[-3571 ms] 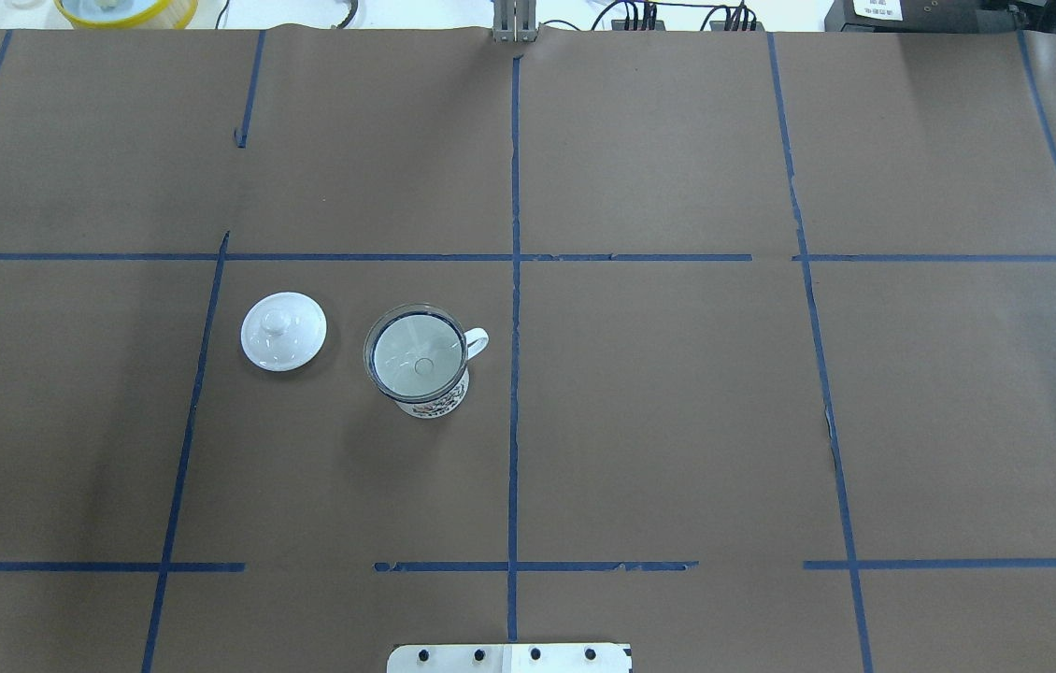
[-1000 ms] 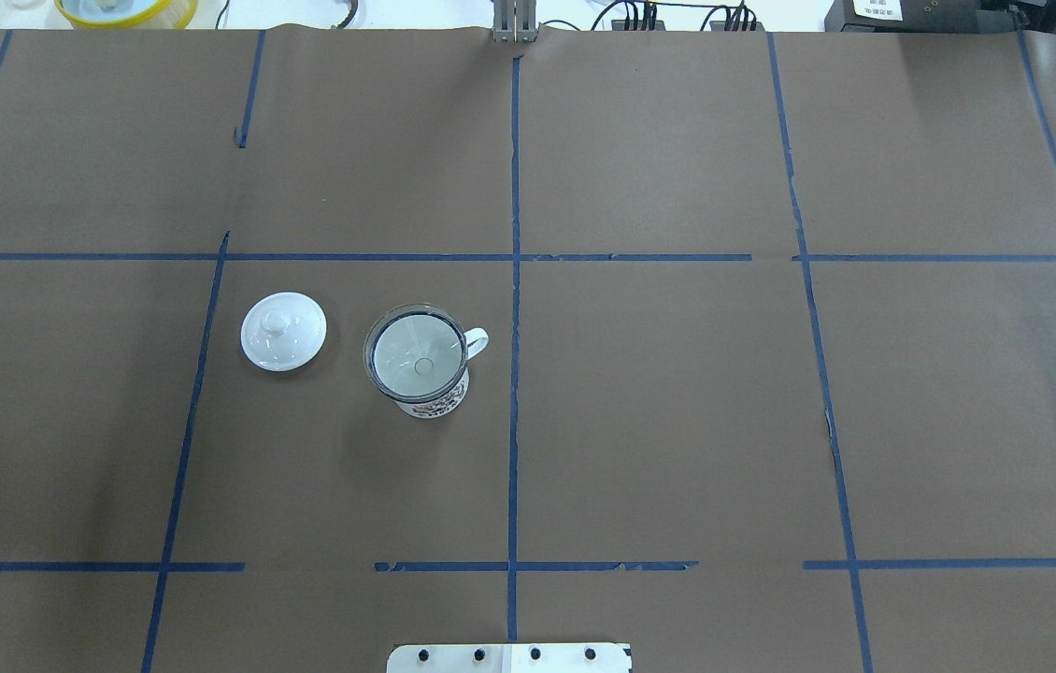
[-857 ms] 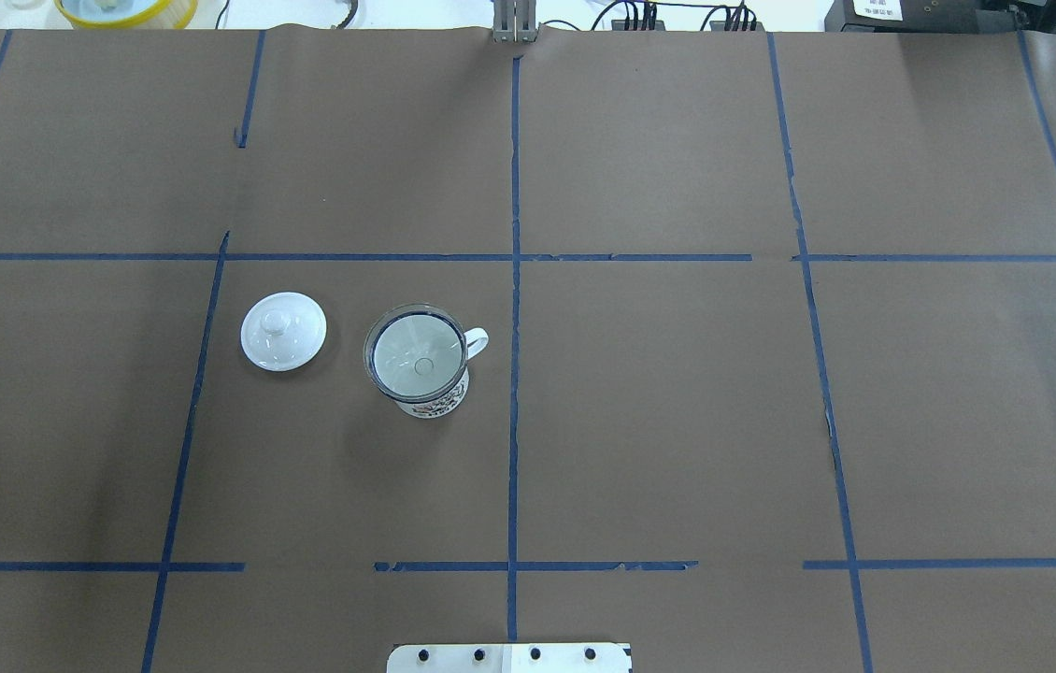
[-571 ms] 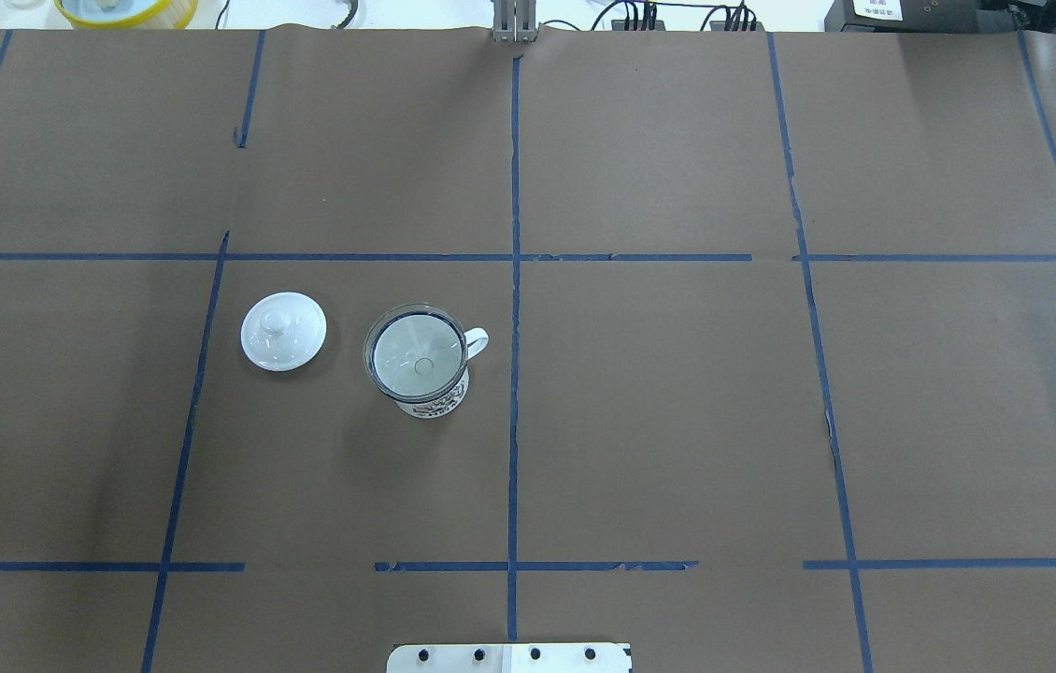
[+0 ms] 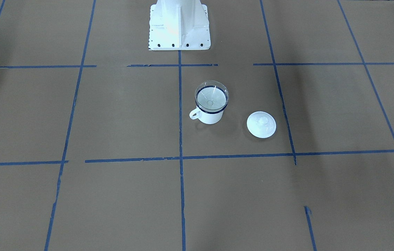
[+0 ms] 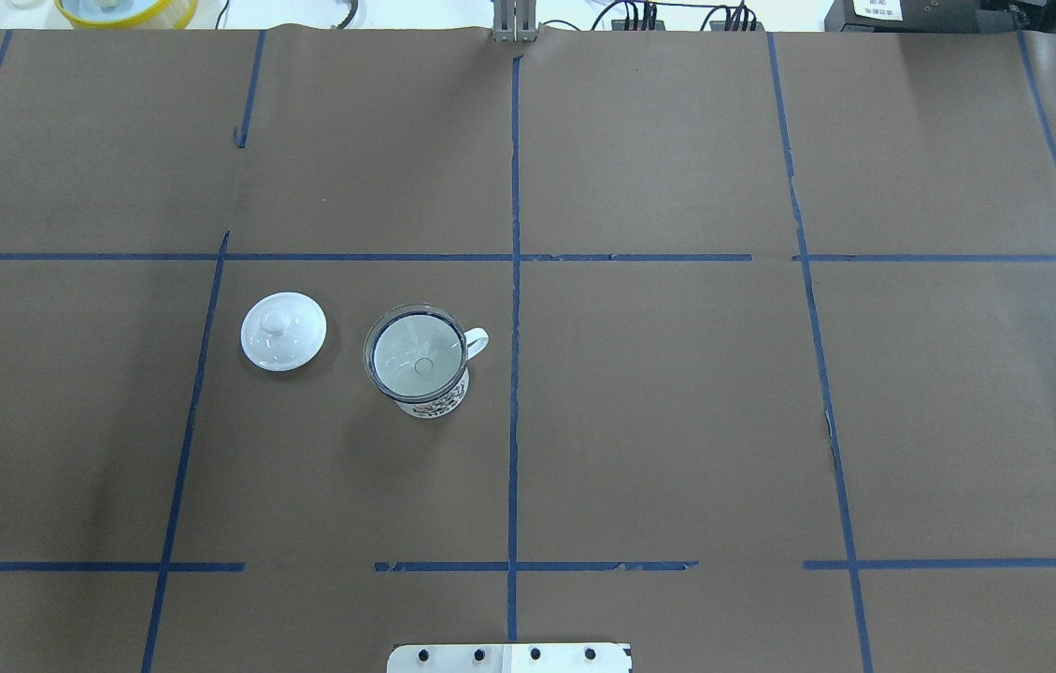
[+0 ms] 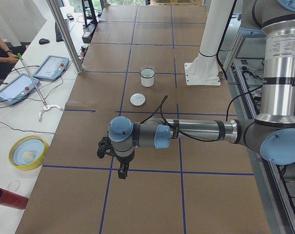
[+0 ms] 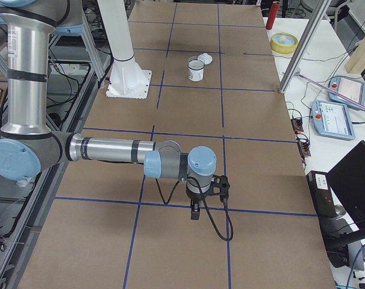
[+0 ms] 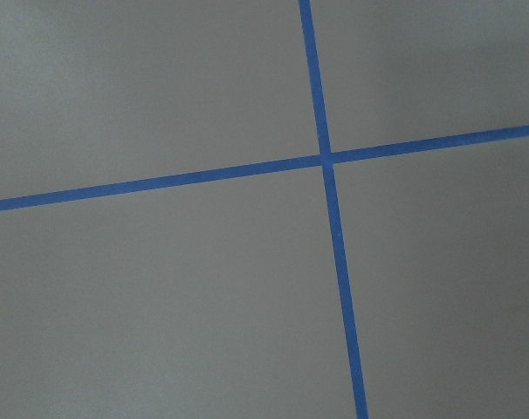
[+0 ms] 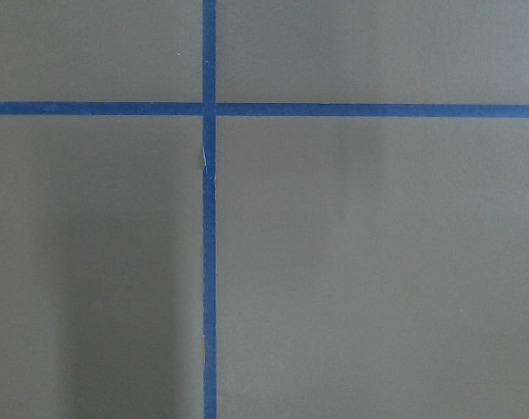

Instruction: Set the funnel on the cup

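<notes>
Nothing has moved since the earlier frames: the funnel [image 6: 416, 348] sits in the cup [image 6: 435, 404], left of centre on the tabletop [image 6: 677, 421]. The left claw [image 7: 122, 171] and right claw [image 8: 196, 211] hang well apart from it; I cannot tell whether they are spread. A careless return sweep could knock the loosely seated funnel off.

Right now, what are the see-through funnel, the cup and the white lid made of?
The funnel looks like clear plastic or glass, because you can see the cup through it. The cup looks like smooth white enamel or ceramic, with a dark blue rim. The lid is glossy white with shiny highlights, so it is probably ceramic.
</notes>
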